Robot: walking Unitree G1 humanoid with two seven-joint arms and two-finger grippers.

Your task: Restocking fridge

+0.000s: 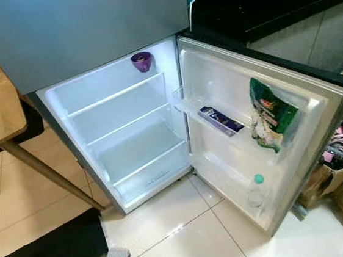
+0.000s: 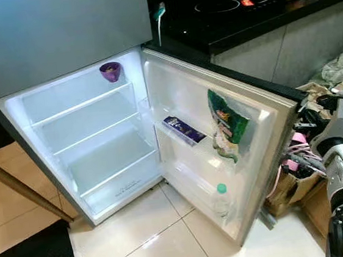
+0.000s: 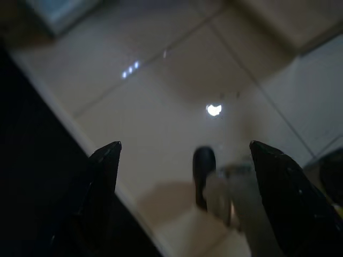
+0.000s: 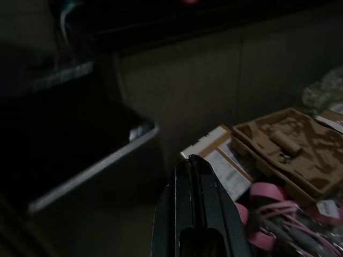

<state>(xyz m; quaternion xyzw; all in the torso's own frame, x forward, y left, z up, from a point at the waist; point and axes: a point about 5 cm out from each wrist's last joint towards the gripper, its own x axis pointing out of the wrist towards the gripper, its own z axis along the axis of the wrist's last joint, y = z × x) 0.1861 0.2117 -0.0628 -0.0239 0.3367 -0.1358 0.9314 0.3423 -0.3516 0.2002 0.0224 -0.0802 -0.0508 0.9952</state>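
While the fridge (image 1: 123,139) stands open w/ its door (image 1: 263,125) swung right, neither gripper carries anything, so the step in hand looks like closing the fridge door. Left gripper (image 3: 185,160) hangs low over the tiled floor (image 1: 188,225), fingers spread wide apart, nothing between them. Right gripper (image 4: 195,214) has its fingers pressed together, empty, aimed toward a cluttered pile of pink items (image 4: 268,203) and a brown moulded tray (image 4: 292,144) at the right, near the cabinet base.

Already stocked: purple cup (image 1: 142,61) on the top shelf at the far right corner; dark blue box (image 1: 221,121) lying flat on the upper door shelf; green snack bag (image 1: 273,118) upright in the door's upper rack; clear bottle w/ green cap (image 1: 258,192) in the bottom door rack. Main shelves otherwise bare.

To do it well, I'd judge: push the door's outer side with the right arm, keep the right fingers closed, and swing it shut gently with the left arm out of its way. Heavier stuff belongs on the low shelves; light packs fit the door.

Writing: bag and box both show printed logos, too small/blurred to read. No brand legible on the fridge.
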